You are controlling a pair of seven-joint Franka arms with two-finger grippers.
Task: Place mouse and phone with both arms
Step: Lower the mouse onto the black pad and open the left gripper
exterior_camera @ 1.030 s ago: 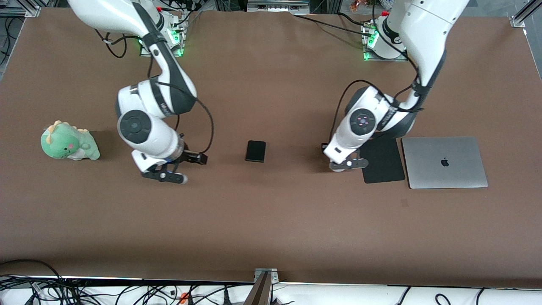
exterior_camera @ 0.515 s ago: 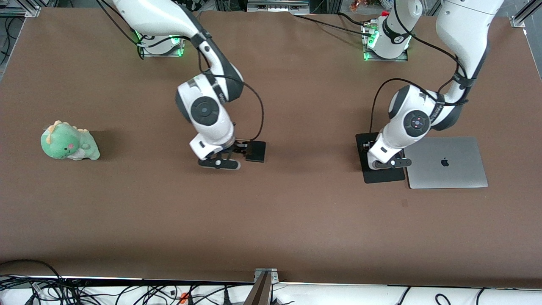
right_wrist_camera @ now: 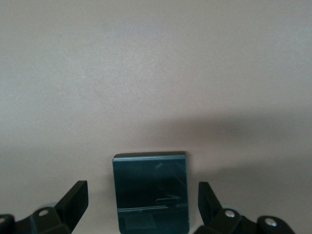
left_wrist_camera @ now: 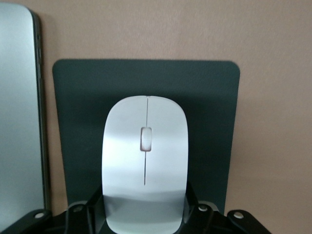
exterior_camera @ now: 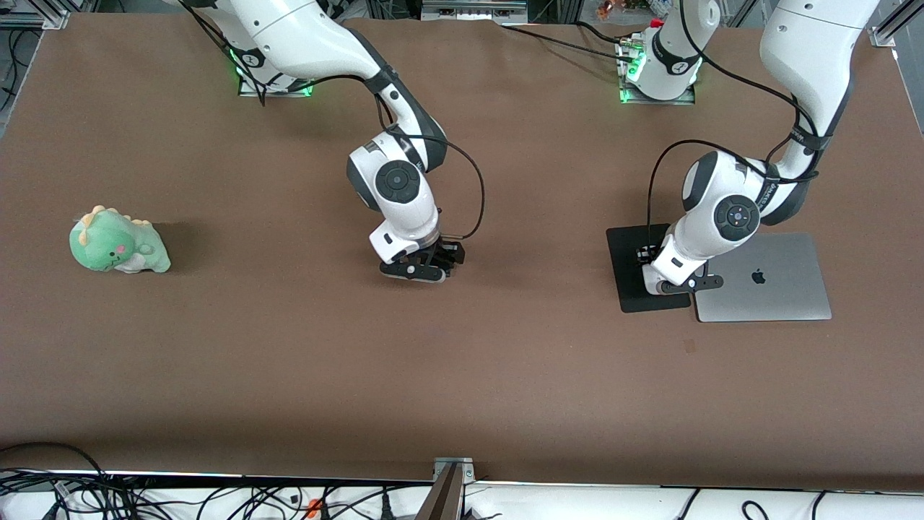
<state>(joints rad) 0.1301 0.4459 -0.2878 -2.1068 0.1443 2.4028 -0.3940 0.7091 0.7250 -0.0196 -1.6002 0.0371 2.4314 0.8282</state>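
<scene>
The table [exterior_camera: 462,375] fills the front view, brown and mostly bare. The right arm [exterior_camera: 317,43] comes down from the top left of that view to mid-frame; the left arm [exterior_camera: 808,58] drops from the top right. A closed silver laptop [exterior_camera: 772,289] lies at centre right of the frame, with the black pad [exterior_camera: 626,253] just beside it, toward the frame's middle. A green plush [exterior_camera: 115,242] sits at the frame's centre left.

The left gripper [exterior_camera: 668,282] is over the pad — its fingers are clamped on the mouse [left_wrist_camera: 145,165], which in the left wrist view sits lower centre, the pad [left_wrist_camera: 209,97] beneath it. Whether the mouse touches the pad cannot be told.

The right gripper [exterior_camera: 433,263] is low over the phone [right_wrist_camera: 151,192] at mid-frame. In the right wrist view its fingers [right_wrist_camera: 73,197] stand apart on either side of the phone, not touching it — the phone lies flat on the table.
</scene>
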